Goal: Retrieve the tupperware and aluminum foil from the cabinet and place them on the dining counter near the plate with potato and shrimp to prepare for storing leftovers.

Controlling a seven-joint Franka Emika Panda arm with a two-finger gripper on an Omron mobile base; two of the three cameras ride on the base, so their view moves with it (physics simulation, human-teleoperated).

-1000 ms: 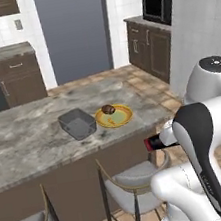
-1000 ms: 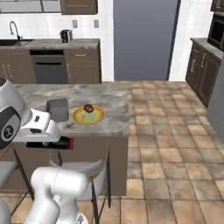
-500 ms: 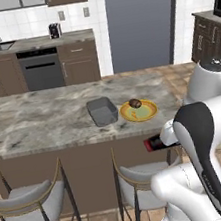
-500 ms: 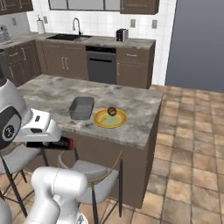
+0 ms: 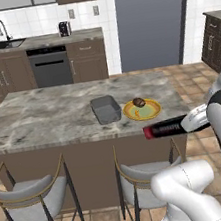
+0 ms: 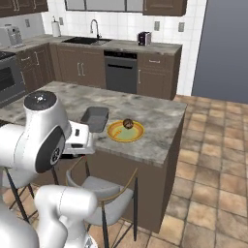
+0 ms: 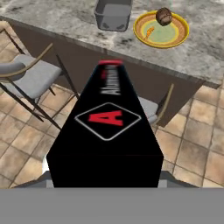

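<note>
Base swung round to face the bench [image 5: 43, 118]; gripper [image 5: 188, 123] clamped on foil box [image 5: 165, 128], tub [image 5: 105, 108] already beside plate [image 5: 142, 110].

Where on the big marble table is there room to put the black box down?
The dining counter is bare left of the tupperware, and a strip lies right of the plate. It is crowded where tupperware and plate sit together. The aluminum foil hangs before the front edge.

Bare dining counter [image 5: 38, 121] lies left of the tupperware [image 5: 105, 108]; stools [image 5: 32, 195] crowd its near edge.
</note>
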